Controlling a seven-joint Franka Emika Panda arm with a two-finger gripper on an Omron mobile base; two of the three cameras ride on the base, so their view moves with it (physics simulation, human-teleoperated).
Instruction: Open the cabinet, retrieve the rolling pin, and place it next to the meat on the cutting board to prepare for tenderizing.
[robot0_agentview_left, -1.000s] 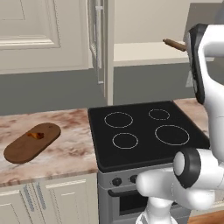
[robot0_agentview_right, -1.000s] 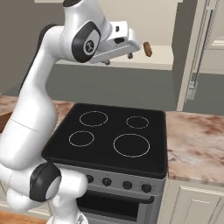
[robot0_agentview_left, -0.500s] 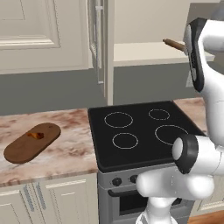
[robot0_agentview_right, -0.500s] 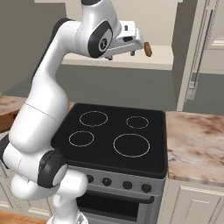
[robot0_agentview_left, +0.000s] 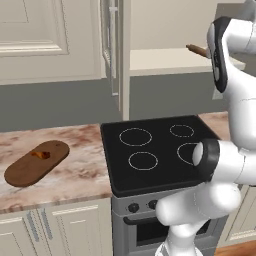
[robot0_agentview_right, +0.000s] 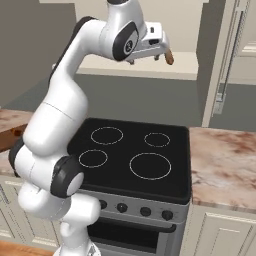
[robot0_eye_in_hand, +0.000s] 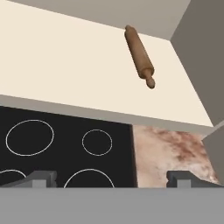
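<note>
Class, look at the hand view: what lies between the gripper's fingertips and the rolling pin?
Bare cream shelf of the open cabinet; nothing else lies between the open gripper and the rolling pin, which rests near the shelf's back corner.

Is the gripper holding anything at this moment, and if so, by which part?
Nothing is held. The gripper is open, and the rolling pin lies untouched on the cabinet shelf.
</note>
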